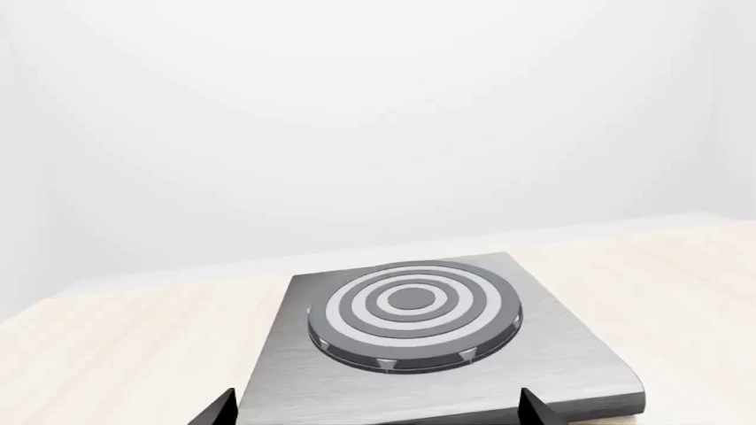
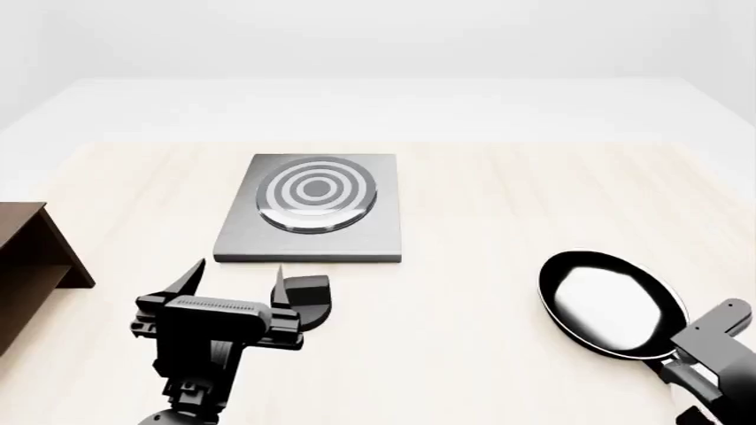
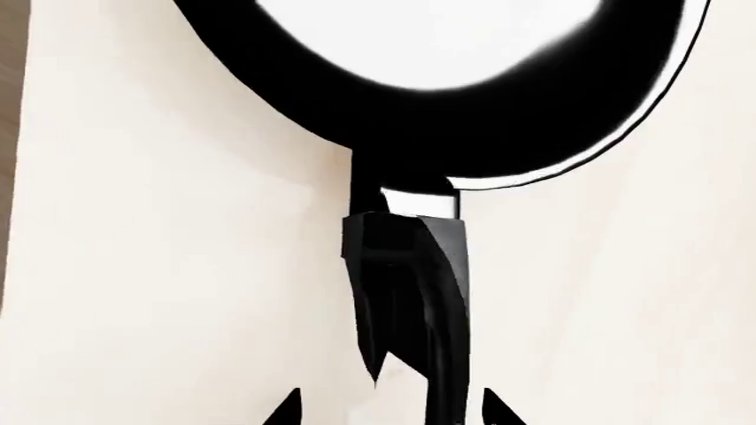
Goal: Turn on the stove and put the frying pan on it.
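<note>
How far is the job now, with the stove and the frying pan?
Nothing looks finished. The frying pan lies on the table, right of the stove, whose burner is bare. The left claw is open at the knob. The right claw straddles the pan handle. Knob turning and moving the pan remain.

So we've got the stove (image 2: 310, 221) sitting mid-table (image 2: 497, 204), knob (image 2: 310, 290) just in front of it, frying pan (image 2: 612, 304) off to the right, wooden shelf (image 2: 30, 257) at the left edge.

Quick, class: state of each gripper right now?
Left gripper: open, empty, near the knob.
Right gripper: open, straddling the frying pan handle, not yet gripping.
</note>
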Robot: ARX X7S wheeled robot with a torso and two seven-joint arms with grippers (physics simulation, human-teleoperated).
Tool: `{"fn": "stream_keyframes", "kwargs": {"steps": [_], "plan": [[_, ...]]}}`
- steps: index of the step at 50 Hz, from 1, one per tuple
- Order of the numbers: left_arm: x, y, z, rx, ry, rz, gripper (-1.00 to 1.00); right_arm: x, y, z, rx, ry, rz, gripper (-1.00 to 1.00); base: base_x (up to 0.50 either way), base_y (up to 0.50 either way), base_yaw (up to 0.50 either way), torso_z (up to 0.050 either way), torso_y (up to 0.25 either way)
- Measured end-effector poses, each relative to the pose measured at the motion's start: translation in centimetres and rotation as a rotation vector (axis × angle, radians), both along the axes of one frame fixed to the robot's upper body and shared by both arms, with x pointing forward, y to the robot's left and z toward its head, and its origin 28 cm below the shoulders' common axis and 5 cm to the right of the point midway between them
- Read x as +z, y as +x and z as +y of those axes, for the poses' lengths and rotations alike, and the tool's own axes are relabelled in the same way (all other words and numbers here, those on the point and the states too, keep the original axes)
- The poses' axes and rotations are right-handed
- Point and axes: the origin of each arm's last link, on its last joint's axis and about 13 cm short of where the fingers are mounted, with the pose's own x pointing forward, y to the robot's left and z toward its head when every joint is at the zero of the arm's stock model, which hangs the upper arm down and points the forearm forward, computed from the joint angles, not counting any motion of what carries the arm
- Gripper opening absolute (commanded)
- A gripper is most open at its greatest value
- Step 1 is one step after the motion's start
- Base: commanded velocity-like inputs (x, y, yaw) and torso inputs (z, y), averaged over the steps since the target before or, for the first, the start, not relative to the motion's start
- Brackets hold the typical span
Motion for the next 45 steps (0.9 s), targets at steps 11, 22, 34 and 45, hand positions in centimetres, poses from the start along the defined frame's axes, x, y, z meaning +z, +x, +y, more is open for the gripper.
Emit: {"fn": "stream_keyframes", "kwargs": {"steps": [11,22,34,45], "plan": [[0.0,-0.1,-0.1,-0.001,0.003,0.000,1.00,-0.1,0.0,-1.0,-0.022,0.093,0.008,-1.00,0.01,0.00,0.01,-0.009,0.000],[0.0,-0.1,0.0,0.000,0.003,-0.001,1.00,-0.4,-0.8,-0.5,-0.017,0.044,-0.043,-1.00,0.01,0.00,0.01,-0.005,0.000],[0.2,-0.2,0.0,0.000,-0.001,-0.006,1.00,-0.1,-1.1,1.1,-0.006,-0.077,-0.193,-1.00,0.00,0.00,0.00,0.000,0.000],[0.3,-0.3,0.1,-0.001,-0.008,-0.007,1.00,2.4,-0.7,2.0,0.023,-0.119,-0.278,-1.00,0.00,0.00,0.00,0.000,0.000]]}}
